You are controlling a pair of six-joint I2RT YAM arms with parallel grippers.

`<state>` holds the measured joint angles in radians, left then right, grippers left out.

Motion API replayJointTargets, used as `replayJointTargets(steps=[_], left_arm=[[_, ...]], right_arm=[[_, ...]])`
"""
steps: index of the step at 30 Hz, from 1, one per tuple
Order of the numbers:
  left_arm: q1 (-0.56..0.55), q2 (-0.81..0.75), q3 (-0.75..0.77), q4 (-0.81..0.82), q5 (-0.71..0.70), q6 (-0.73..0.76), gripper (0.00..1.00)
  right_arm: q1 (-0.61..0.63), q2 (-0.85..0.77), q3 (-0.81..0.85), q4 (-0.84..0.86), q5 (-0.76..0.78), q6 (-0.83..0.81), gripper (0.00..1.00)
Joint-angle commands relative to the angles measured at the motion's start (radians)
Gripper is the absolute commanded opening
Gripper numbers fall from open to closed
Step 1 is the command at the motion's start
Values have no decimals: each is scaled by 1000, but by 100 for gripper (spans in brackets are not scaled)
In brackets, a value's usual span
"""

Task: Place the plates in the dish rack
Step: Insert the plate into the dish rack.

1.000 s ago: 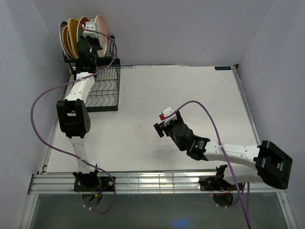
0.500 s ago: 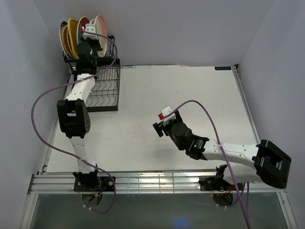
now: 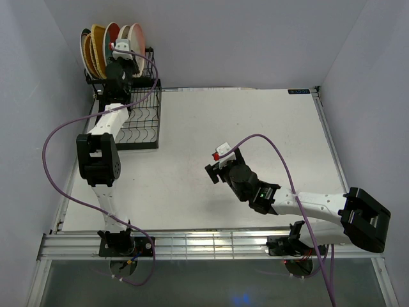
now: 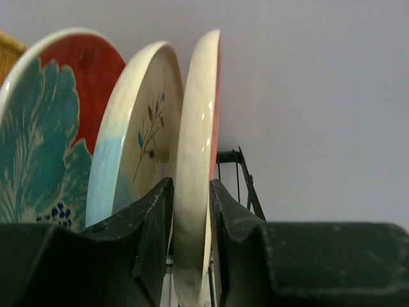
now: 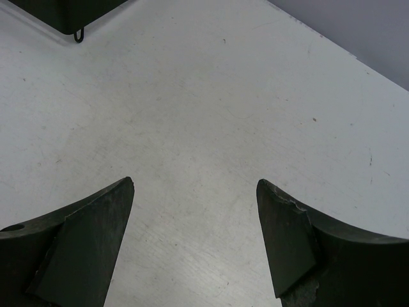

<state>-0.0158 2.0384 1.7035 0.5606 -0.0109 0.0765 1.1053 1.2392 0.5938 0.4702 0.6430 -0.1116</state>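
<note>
The black wire dish rack (image 3: 137, 125) stands at the table's far left. Its raised upper tier holds several plates on edge: a green-striped white one (image 3: 84, 46), woven orange-yellow ones (image 3: 96, 39), the red-teal floral plate (image 3: 112, 32), the cream-blue plate (image 3: 126, 32) and the cream-pink plate (image 3: 136, 35). My left gripper (image 3: 123, 54) is opening around the cream-pink plate's (image 4: 198, 128) lower rim, rightmost in the row, next to the cream-blue plate (image 4: 137, 128) and the floral plate (image 4: 45, 128). My right gripper (image 3: 214, 167) is open and empty above the bare table (image 5: 204, 96).
The rack's lower slotted section (image 3: 144, 109) holds no plates that I can see. A rack wire (image 4: 243, 173) stands just right of the cream-pink plate. The rack's corner (image 5: 64, 13) shows at the top left of the right wrist view. Grey walls enclose the table.
My left gripper has moved slightly down and back along the upper tier with the cream-pink plate. The right arm has stayed almost still.
</note>
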Motion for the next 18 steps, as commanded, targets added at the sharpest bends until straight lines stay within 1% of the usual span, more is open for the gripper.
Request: replayJointTargets(steps=[1,5,10,15,18], left_arm=[[7,-95,-47,22,9,-43,41],[7,-112,-67,33,8,-37,48],[8,-116,-65,35,-20,-43,51],[8,-136,-65,35,-32,-60,58],[8,-161,-73,32,-34,-64,60]], right_arm=[[-5,-12,34,25,-2,7,83],[-5,-12,35,22,-6,10,83],[-5,-11,37,19,-9,12,83],[-5,-9,38,19,-8,12,83],[-5,-11,37,18,-6,12,83]])
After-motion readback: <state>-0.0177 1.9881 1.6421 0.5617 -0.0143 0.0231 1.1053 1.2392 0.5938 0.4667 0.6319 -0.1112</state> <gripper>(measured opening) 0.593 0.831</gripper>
